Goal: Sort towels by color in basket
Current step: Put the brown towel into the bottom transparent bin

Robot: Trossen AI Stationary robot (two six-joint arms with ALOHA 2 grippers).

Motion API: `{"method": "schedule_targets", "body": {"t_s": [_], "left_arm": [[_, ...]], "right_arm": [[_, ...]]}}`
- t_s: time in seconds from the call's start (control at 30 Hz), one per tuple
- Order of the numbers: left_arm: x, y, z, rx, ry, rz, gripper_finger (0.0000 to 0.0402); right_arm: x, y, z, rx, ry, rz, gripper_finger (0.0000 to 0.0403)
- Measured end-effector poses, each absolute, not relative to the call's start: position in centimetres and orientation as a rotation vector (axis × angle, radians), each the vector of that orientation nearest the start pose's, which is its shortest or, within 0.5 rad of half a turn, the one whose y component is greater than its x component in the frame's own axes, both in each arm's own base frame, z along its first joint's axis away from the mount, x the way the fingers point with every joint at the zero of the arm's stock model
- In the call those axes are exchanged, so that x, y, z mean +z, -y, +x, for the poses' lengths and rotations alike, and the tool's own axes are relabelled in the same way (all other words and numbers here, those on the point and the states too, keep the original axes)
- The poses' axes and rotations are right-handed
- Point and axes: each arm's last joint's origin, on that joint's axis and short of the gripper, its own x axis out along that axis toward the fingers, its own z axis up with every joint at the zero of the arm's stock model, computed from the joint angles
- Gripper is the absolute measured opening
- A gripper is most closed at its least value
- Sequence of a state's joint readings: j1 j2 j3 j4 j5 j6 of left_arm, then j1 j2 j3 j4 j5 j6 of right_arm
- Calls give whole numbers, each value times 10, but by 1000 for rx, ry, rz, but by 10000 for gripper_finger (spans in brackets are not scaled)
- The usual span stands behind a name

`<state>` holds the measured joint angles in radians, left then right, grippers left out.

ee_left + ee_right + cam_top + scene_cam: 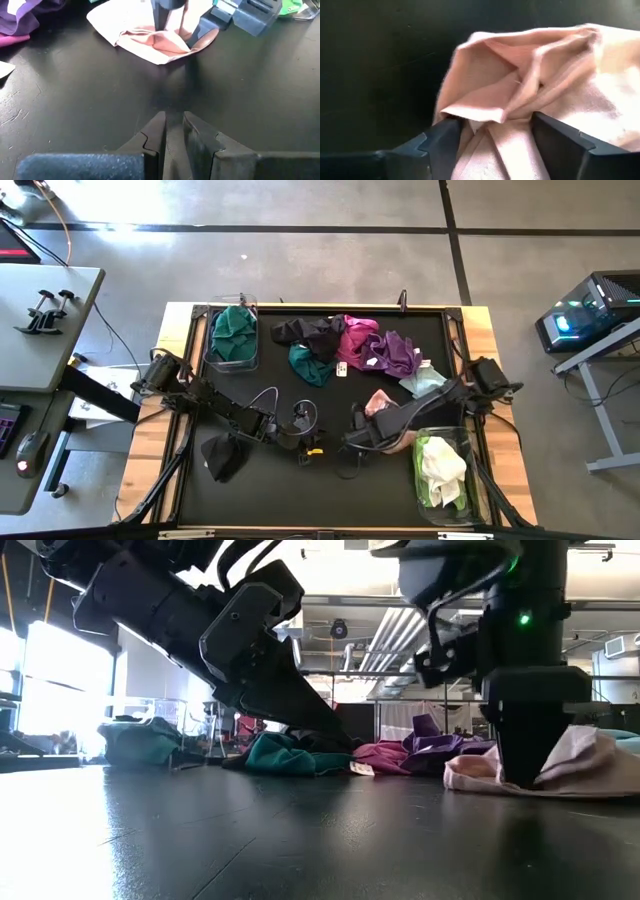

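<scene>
The left gripper (172,131) hovered low over the bare black mat (250,500), fingers nearly together and holding nothing. To its right, the right gripper (492,135) stood on the mat with fingers spread wide astride the crumpled pink towel (530,95), not yet clamped.

At about 9 o'clock from the black work mat (330,480) stands a grey side table (50,330) carrying a small black clamp (45,310). At 3 o'clock, a computer case (590,310) glows with teal light.
</scene>
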<state>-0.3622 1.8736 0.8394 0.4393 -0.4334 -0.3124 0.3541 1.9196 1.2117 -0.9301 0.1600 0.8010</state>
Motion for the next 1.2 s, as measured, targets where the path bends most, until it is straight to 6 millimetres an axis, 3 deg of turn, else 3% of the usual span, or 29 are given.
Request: {"method": "schedule_targets", "body": {"t_s": [0.2, 0.4, 0.6, 0.8, 0.9, 1.0, 1.2], "left_arm": [[125, 115, 330, 151, -567, -44, 53], [160, 126, 303, 288, -563, 99, 53], [194, 141, 267, 561, -435, 295, 53], [199, 151, 257, 555, -408, 316, 53], [198, 154, 256, 508, -421, 279, 53], [198, 155, 254, 502, -422, 271, 53], [198, 155, 254, 512, -419, 278, 53]], "right_arm": [[134, -108, 318, -396, -1490, 121, 141], [133, -118, 324, -437, -1311, -5, 20], [125, -140, 335, -458, -911, 7, 25], [122, -142, 344, -359, -563, 60, 8], [141, -139, 345, -445, -441, 53, 10], [176, -146, 340, -495, -365, 1, 16], [262, -186, 299, -457, -259, -116, 7]]}}
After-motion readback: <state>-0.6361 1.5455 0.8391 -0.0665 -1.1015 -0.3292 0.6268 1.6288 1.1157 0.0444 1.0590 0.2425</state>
